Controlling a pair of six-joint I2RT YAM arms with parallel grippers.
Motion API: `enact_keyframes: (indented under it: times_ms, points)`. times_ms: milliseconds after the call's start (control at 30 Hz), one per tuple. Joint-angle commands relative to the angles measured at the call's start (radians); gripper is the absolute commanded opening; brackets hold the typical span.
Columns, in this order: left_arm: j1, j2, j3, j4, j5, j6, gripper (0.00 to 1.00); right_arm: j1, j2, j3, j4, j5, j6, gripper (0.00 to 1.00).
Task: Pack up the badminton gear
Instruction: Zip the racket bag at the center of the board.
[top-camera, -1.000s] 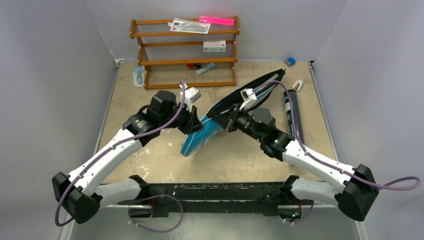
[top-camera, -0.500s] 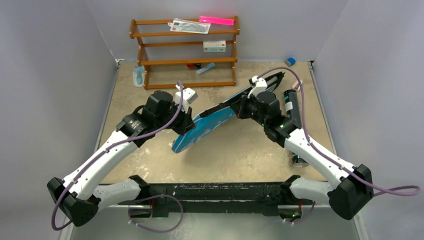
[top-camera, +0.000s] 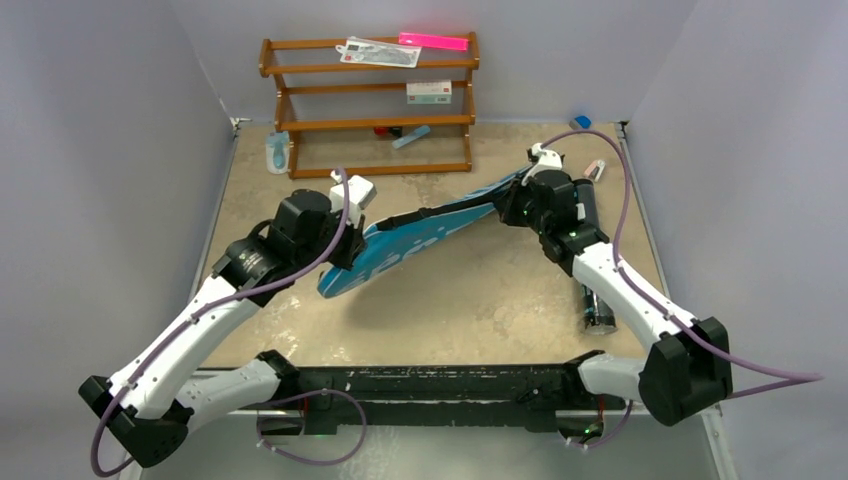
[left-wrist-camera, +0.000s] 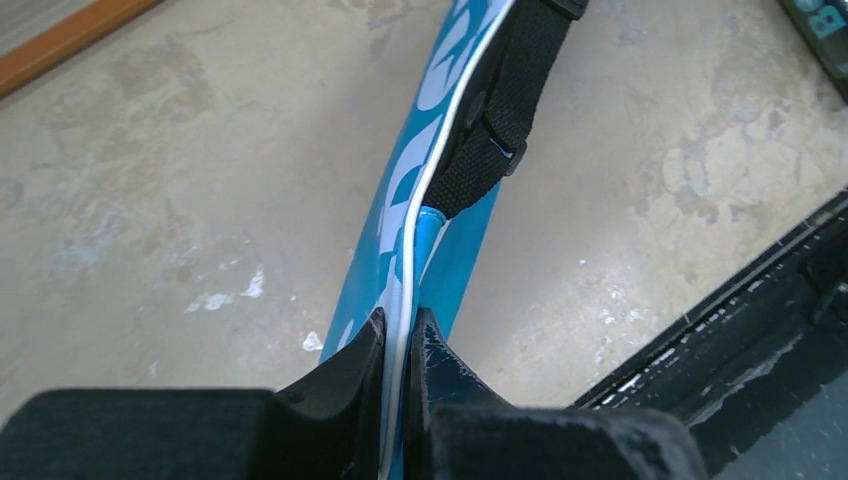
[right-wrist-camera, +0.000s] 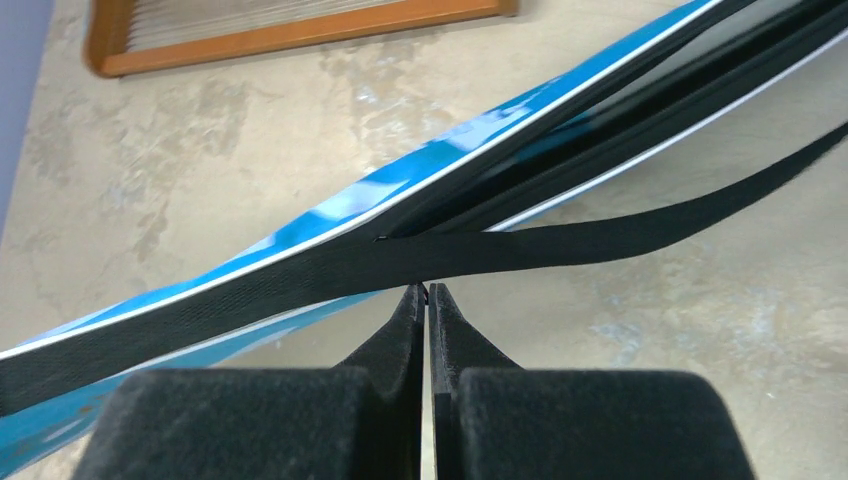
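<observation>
Pulled further apart than a second ago, the left gripper (top-camera: 345, 258) and right gripper (top-camera: 512, 205) stretch the blue bag (top-camera: 420, 238) slantwise over the table's middle. The right arm hides the middle of the black tube (top-camera: 598, 310). From the left wrist, the fingers clamp the bag's white-piped edge beside a black strap (left-wrist-camera: 500, 110), and the lettering is cut off. From the right wrist, the fingertips press together under the strap. Whether they nip anything I cannot tell.
</observation>
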Motion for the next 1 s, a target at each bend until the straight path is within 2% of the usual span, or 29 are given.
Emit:
enact_keyframes:
  times_ms: [0,200,467,633,967]
  points:
    - [0.004,-0.067,0.062,0.003,-0.215,-0.004,0.0,-0.063,0.014,-0.012,0.007,0.095,-0.029,0.0]
    - [0.005,-0.118,0.06,0.002,-0.317,-0.013,0.0,-0.121,0.06,0.017,0.034,0.147,-0.038,0.0]
    - [0.006,-0.141,0.089,-0.055,-0.474,-0.027,0.0,-0.167,0.104,0.047,0.041,0.298,-0.094,0.0]
    - [0.006,-0.167,0.086,-0.06,-0.53,-0.015,0.0,-0.198,0.151,0.078,0.042,0.325,-0.112,0.0]
    - [0.006,-0.189,0.032,-0.072,-0.657,0.014,0.0,-0.324,0.263,0.177,0.002,0.208,-0.113,0.0]
